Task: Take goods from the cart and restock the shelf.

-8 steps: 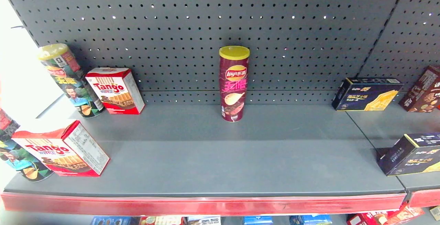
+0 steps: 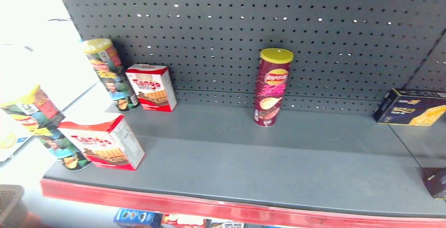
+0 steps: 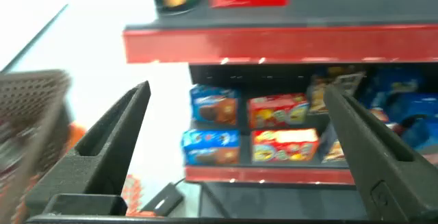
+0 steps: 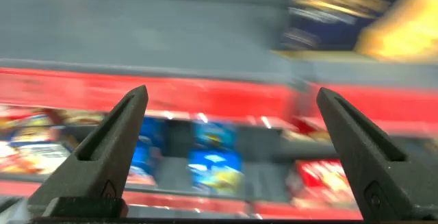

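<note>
One: Head camera has swung left; chip tube stands where it stood. Cart?
Two: Probably that mesh basket, low left. Both spread, empty: left gripper, right gripper.
One: Advice?
Two: Turn toward it, pinch 1 rigid cardboard box squarely; shelf is smooth grey metal.

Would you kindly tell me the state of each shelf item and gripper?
Maroon chip can, upright, lidded.
Back green can, upright, lidded.
Front green can, upright.
Back wafer box, upright, closed.
Front wafer box, upright, closed.
Dark box, lying flat.
Left gripper, open, empty.
Right gripper, open, empty.
</note>
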You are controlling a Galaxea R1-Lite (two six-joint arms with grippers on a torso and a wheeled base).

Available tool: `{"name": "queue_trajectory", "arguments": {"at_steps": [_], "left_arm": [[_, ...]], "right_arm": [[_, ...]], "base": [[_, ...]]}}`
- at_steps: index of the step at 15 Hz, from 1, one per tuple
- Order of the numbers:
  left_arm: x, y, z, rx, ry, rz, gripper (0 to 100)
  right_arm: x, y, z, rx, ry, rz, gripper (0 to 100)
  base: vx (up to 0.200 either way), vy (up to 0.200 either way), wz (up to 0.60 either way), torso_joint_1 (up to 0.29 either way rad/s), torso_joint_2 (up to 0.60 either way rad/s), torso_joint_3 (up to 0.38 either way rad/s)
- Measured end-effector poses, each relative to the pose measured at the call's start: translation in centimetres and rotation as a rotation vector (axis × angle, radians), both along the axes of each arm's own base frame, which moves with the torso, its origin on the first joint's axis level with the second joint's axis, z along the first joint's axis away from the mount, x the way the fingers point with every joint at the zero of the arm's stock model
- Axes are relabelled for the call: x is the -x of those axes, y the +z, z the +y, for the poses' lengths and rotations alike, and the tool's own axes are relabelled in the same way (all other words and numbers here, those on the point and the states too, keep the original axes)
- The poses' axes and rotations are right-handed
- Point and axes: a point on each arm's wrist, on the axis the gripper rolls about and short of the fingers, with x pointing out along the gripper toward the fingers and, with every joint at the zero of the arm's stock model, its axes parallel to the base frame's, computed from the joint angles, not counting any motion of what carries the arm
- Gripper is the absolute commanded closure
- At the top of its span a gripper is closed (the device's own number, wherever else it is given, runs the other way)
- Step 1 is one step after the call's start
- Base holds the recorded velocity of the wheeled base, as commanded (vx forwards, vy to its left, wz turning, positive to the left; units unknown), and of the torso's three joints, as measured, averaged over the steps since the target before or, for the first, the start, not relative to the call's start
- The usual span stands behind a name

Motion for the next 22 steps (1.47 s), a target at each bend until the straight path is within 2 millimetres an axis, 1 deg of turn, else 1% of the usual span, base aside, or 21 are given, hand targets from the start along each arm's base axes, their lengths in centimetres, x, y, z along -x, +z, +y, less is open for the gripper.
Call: {"name": "queue_trajectory", "arguments": {"at_steps": [5, 22], "left_arm": [[0.00, 0.00, 0.00, 0.000, 0.000, 0.000, 0], [-0.01, 0.00, 0.00, -0.007, -0.003, 0.000, 0]], "right_arm": [[0.00, 0.00, 0.00, 0.000, 0.000, 0.000, 0], [0.00, 0.01, 0.00, -0.004, -0.002, -0.001, 0]], "base": [[0.000, 0.000, 0.60, 0.002, 0.00, 0.002], [0.000, 0.000, 0.00, 0.000, 0.00, 0.000]]}}
